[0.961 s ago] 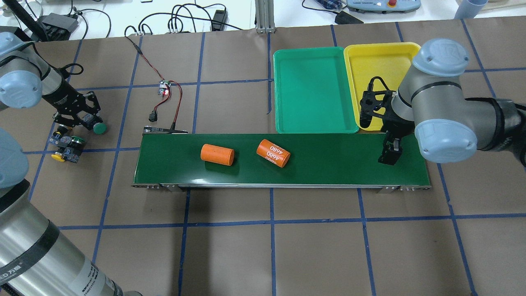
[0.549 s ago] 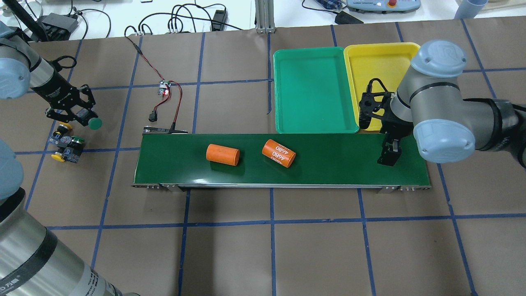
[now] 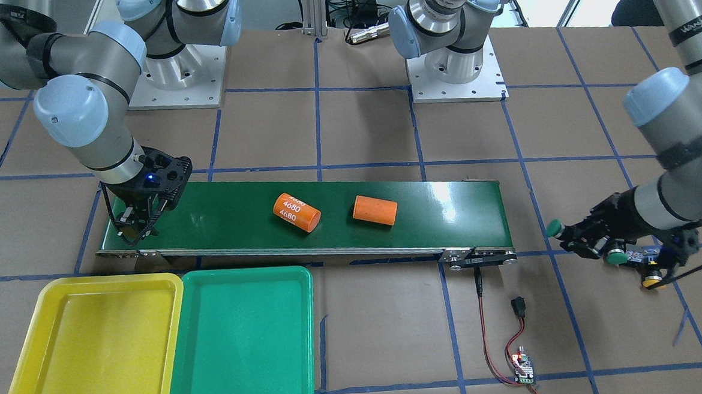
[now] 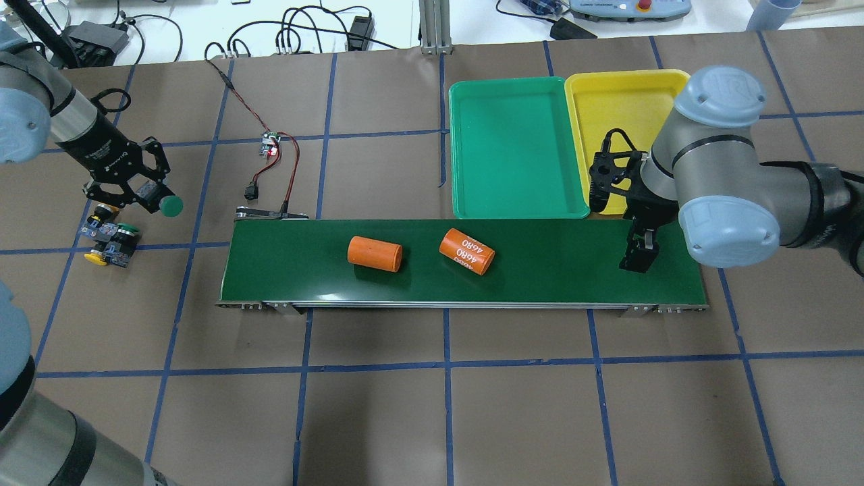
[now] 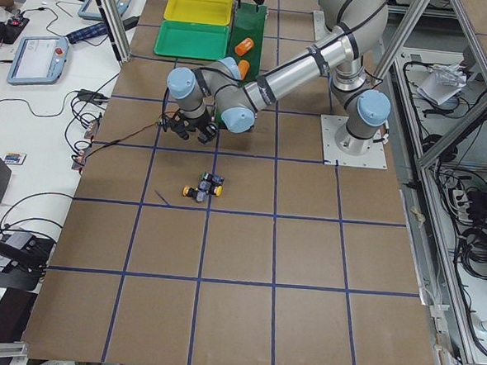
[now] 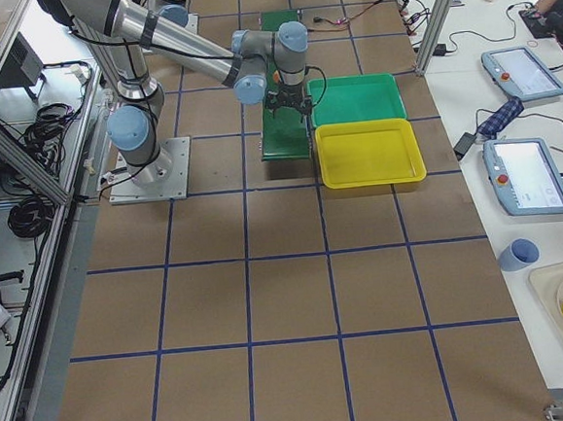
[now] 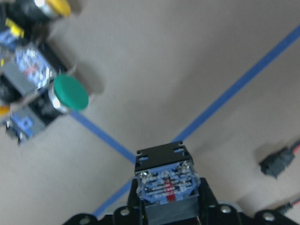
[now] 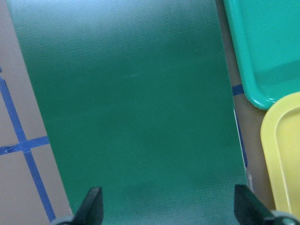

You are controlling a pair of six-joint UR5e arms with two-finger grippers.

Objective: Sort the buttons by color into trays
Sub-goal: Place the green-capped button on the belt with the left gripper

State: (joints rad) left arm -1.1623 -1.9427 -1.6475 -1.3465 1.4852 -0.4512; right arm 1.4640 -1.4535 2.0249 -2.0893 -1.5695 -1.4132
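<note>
My left gripper (image 4: 150, 196) is shut on a green button (image 4: 170, 206), held clear of the table left of the belt; the left wrist view shows the button's blue-and-black body (image 7: 165, 183) between the fingers. More buttons (image 4: 108, 237) lie in a cluster below it, with a green cap (image 7: 70, 92) and a yellow cap (image 3: 653, 281) showing. The green tray (image 4: 516, 148) and yellow tray (image 4: 617, 101) sit side by side behind the belt's right end, nothing in them. My right gripper (image 4: 638, 255) hangs open over the belt's right end, fingers (image 8: 92, 205) spread wide with nothing between them.
A long dark-green conveyor belt (image 4: 553, 263) carries two orange cylinders, one plain (image 4: 375, 254) and one marked 4680 (image 4: 467, 252). A small circuit board with red and black wires (image 4: 270, 145) lies behind the belt's left end.
My left gripper has lifted the green button off the cluster and carried it a little right. Both orange cylinders have moved right along the belt. The right gripper has barely moved.
</note>
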